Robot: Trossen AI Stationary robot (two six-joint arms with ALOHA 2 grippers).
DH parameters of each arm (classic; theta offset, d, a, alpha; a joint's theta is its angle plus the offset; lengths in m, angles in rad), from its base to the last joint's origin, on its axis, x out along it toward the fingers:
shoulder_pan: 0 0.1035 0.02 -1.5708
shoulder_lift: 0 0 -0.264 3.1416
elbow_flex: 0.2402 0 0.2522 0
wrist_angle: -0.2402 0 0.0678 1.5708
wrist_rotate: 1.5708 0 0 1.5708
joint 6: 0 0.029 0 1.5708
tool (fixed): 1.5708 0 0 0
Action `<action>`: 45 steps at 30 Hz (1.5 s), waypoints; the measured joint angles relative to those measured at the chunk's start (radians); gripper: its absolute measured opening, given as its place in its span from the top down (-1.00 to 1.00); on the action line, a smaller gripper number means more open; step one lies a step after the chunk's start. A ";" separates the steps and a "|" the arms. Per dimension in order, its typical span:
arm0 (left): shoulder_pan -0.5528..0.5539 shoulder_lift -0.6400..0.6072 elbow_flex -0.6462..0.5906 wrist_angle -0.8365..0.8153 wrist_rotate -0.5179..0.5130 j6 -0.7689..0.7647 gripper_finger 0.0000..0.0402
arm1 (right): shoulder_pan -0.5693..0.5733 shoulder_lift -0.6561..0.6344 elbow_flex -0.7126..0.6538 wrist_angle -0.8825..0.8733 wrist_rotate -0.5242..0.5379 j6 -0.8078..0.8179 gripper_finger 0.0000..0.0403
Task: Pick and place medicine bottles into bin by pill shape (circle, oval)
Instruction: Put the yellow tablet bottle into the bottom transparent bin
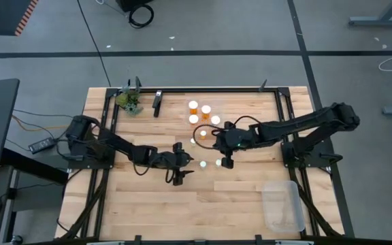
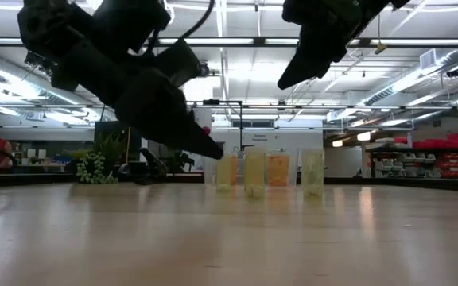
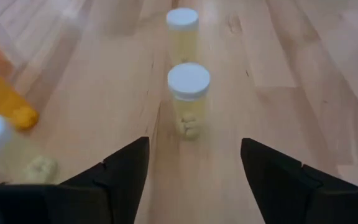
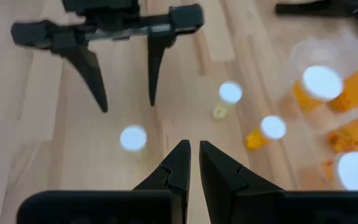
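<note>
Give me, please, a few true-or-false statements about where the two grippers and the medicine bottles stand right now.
1. The left gripper has its fingers spread open, with a white-capped bottle standing on the table ahead of the gap. True.
2. The right gripper is carrying a bottle. False: its fingers are nearly closed with nothing between them.
3. A clear plastic bin sits near the table's front right corner. True.
4. Every bottle is already in that bin. False: bottles stand on the table, and none shows in it.
</note>
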State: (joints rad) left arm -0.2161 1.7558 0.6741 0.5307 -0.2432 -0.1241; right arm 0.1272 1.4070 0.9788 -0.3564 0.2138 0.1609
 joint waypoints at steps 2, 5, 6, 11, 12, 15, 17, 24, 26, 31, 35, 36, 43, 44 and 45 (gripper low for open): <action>0.000 0.014 0.001 0.002 -0.007 -0.002 -0.27 | 0.010 0.031 0.026 -0.042 0.000 0.001 0.76; 0.000 0.014 0.002 0.008 -0.024 -0.004 -0.20 | 0.023 0.078 0.068 -0.116 0.000 0.005 0.62; 0.000 0.013 0.002 0.005 -0.027 -0.003 -0.18 | 0.028 0.098 0.087 -0.140 0.000 0.009 0.56; 0.000 0.008 0.002 0.012 -0.030 0.001 -0.07 | 0.049 0.204 0.192 -0.280 0.000 0.012 0.25; 0.000 0.008 0.002 0.007 -0.030 0.001 -0.05 | 0.052 0.223 0.208 -0.303 0.000 0.012 0.21; 0.001 0.008 0.002 0.005 -0.039 0.001 0.02 | 0.064 0.277 0.250 -0.338 0.000 0.005 0.10; 0.001 0.008 0.002 0.000 -0.047 0.003 0.05 | 0.073 0.299 0.266 -0.356 0.000 -0.001 0.07; 0.001 0.008 0.002 -0.003 -0.053 0.005 0.14 | 0.088 0.323 0.289 -0.384 -0.001 0.003 0.05; 0.001 0.008 0.002 -0.004 -0.053 0.005 0.14 | 0.088 0.329 0.288 -0.402 -0.001 0.018 0.05; 0.001 0.008 0.002 -0.004 -0.067 0.009 0.14 | 0.093 0.353 0.289 -0.394 -0.001 0.022 0.05; 0.002 0.008 0.002 -0.003 -0.075 0.016 0.17 | 0.092 0.353 0.289 -0.395 0.002 0.035 0.05; 0.003 0.008 0.002 -0.003 -0.075 0.016 0.17 | 0.092 0.353 0.289 -0.397 0.007 0.034 0.05; 0.006 0.008 0.002 -0.003 -0.076 0.016 0.20 | 0.092 0.372 0.288 -0.405 -0.003 0.026 0.05; 0.006 0.008 0.002 -0.003 -0.075 0.016 0.20 | 0.092 0.377 0.289 -0.395 -0.008 0.026 0.05; 0.006 0.008 0.002 -0.004 -0.075 0.016 0.20 | 0.092 0.381 0.289 -0.396 -0.011 0.026 0.05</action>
State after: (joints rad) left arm -0.2104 1.7638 0.6758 0.5270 -0.3183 -0.1085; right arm 0.2188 1.7880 1.2677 -0.7524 0.2025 0.1870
